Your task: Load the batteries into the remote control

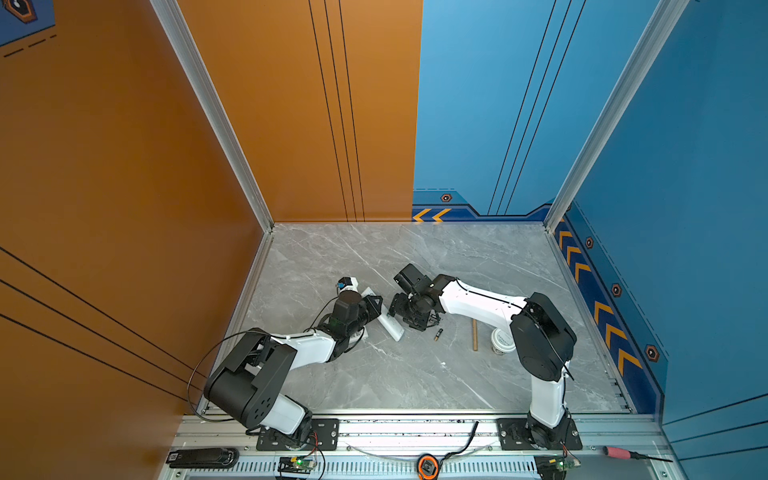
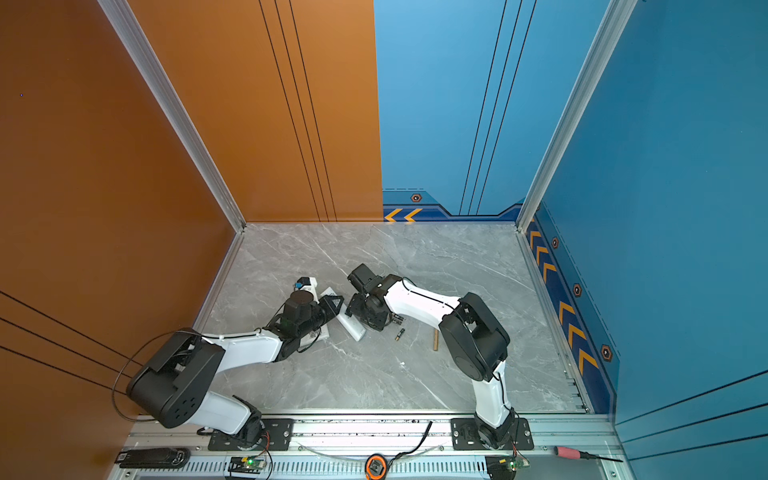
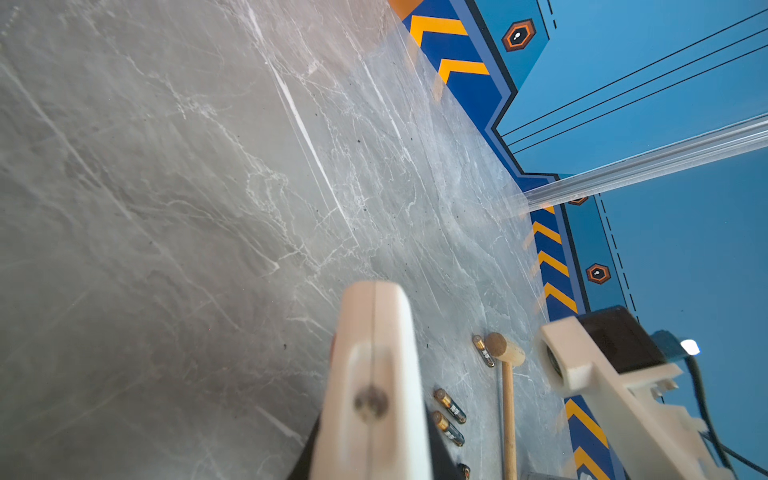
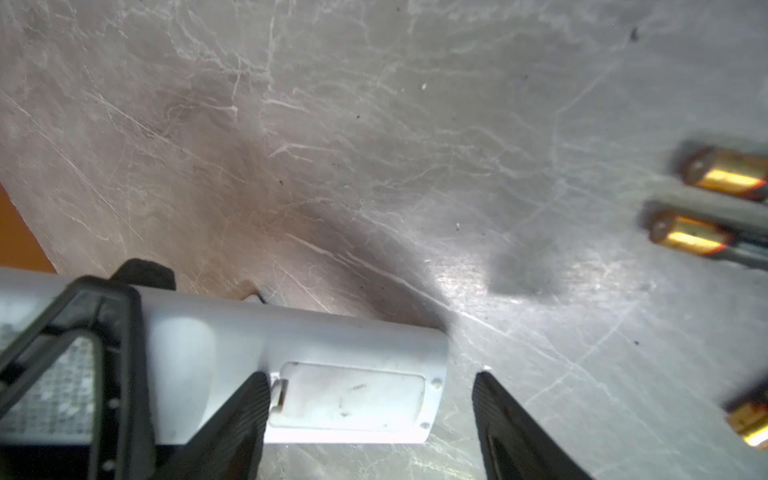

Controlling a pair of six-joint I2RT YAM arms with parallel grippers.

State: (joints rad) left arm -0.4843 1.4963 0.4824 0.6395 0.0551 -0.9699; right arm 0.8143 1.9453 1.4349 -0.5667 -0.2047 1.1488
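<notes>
marble tabletop [image 1: 415, 374]: left gripper [image 1: 376, 306] clamps remote control [image 4: 332, 336]; right gripper [image 4: 368, 390] open over its end; battery [image 1: 438, 334] at remote's three o'clock.

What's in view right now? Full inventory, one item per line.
remote: 1, white, centre-left of table, battery cover closed
batteries: 4, black with gold ends, loose on the table right of the remote
mallet: 1, wooden, lying just right of the batteries
round container: 1, white, beside the mallet, partly behind the right arm
table: 1, grey marble
screwdriver: 1, red handle, front rail, right end
tape measure: 1, orange and black, front rail, centre
black device: 1, front rail, left end
left gripper: shut on the remote
right gripper: open, jaws astride the remote's cover end
</notes>
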